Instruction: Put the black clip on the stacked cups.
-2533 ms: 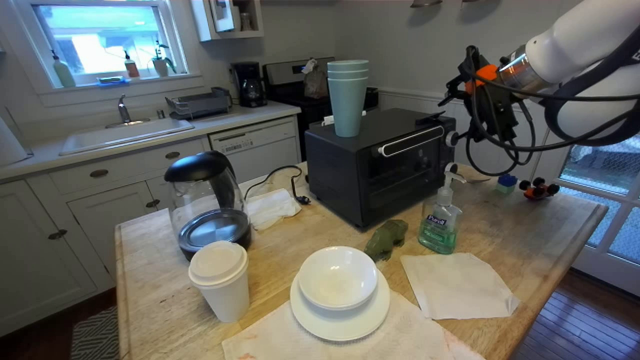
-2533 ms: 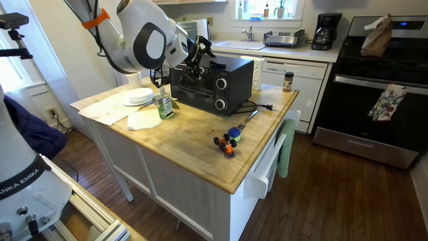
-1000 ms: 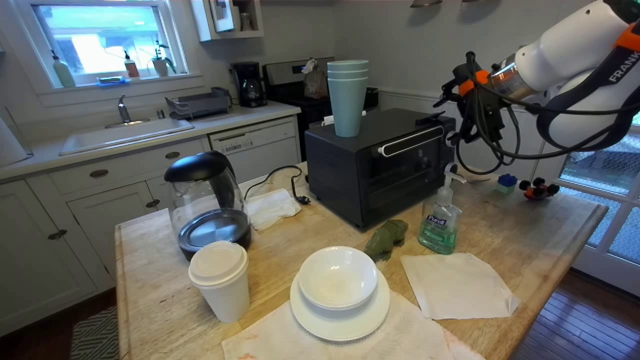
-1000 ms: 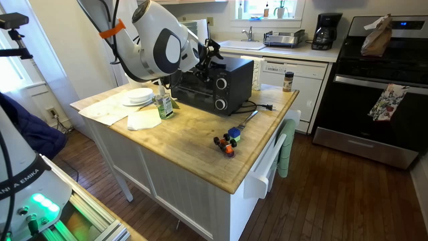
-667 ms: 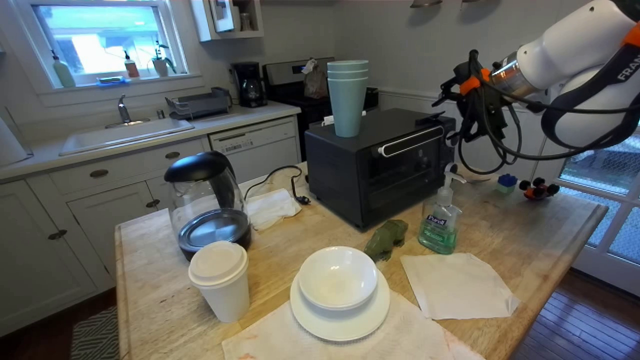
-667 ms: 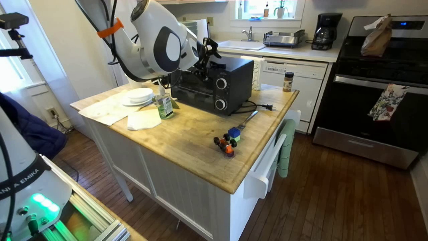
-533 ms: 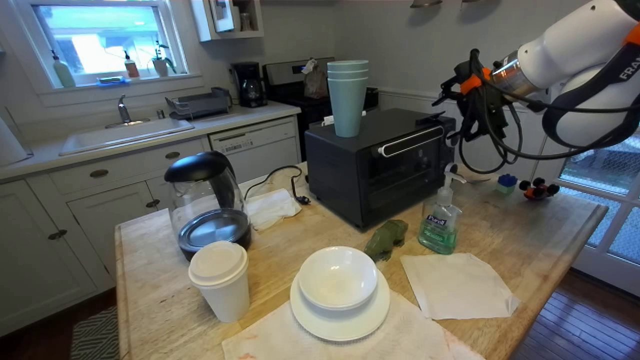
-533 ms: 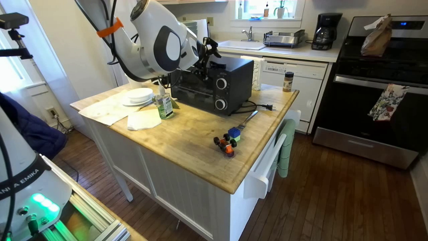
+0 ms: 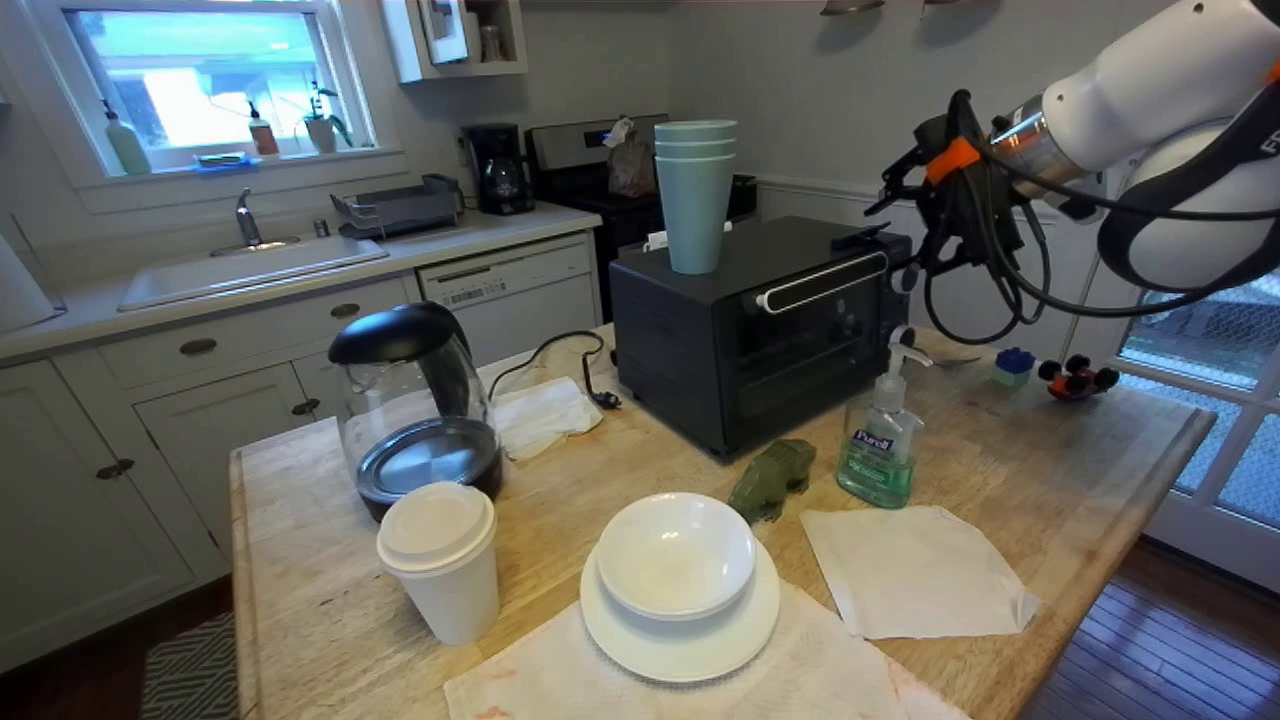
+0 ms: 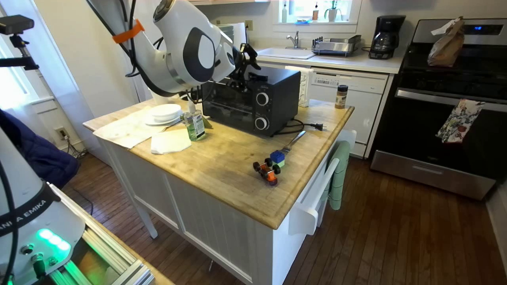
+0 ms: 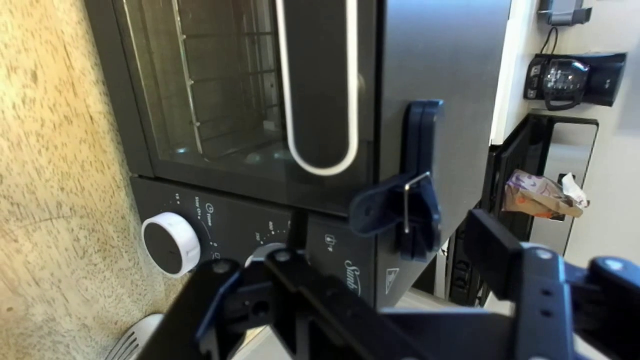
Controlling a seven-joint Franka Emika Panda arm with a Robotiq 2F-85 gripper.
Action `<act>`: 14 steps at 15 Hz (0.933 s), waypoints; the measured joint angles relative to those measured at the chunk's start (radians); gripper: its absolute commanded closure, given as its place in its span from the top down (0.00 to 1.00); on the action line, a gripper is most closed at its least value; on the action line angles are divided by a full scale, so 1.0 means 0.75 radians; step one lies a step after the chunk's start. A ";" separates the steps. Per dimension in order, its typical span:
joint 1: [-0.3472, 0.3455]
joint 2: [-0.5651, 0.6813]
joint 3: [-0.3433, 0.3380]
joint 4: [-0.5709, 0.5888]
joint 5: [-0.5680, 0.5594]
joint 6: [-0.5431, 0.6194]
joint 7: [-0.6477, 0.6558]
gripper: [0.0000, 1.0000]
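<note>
The black clip (image 11: 419, 145) lies on top of the dark toaster oven, close to its front edge, with one lever poking out past that edge. In the wrist view my gripper (image 11: 395, 235) is open, its fingers wide apart and nothing between them. The clip is ahead of that gap, apart from both fingers. In an exterior view the gripper (image 9: 888, 242) hangs beside the oven's knob end, close to the clip (image 9: 860, 237). The stacked cups (image 9: 696, 205), pale mint green, stand upright at the opposite end of the oven top.
The toaster oven (image 9: 668, 360) has a protruding front handle (image 11: 353, 90). Before it stand a sanitizer bottle (image 9: 880, 460) and a green toy animal (image 9: 772, 480). A kettle (image 9: 415, 400), a lidded white cup (image 9: 440, 570) and a bowl (image 9: 677, 555) occupy the near side.
Over the last two and a half seconds my gripper has come nearer the oven and the clip. In the last half second it has shifted only slightly. Clip and cups have not moved.
</note>
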 measured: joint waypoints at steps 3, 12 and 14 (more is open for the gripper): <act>-0.003 -0.006 0.000 0.000 -0.011 0.000 0.008 0.80; -0.006 -0.012 0.002 0.000 -0.093 0.000 0.060 0.66; -0.006 -0.012 0.002 0.000 -0.096 0.000 0.062 0.62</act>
